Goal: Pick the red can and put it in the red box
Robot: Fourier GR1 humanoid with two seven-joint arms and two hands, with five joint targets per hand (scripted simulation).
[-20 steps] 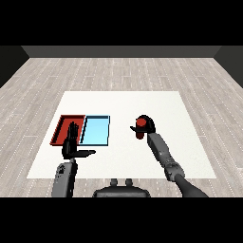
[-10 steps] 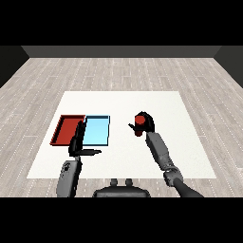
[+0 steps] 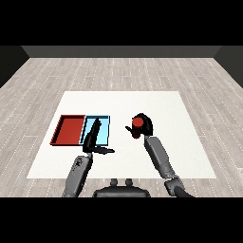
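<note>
Two trays, red tray [image 3: 70, 130] and light blue tray [image 3: 103, 130], lie left of the right hand [image 3: 144, 127] grasping the red can [image 3: 137, 122].

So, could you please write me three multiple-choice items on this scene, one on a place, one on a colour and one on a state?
1. Where does the red tray lie?
A. Left of the blue tray, touching it
B. Right of the blue tray
C. At the table's far edge

2. What colour is the can in the right hand?
A. Green
B. Red
C. Yellow

3. How is the left hand?
A. Curled round a can
B. Inside the red tray
C. Open, fingers straight, over the blue tray

Answers: 1 A, the trays lie side by side, red on the left; 2 B, the can's top shows red; 3 C, its fingers are stretched and hold nothing.
</note>
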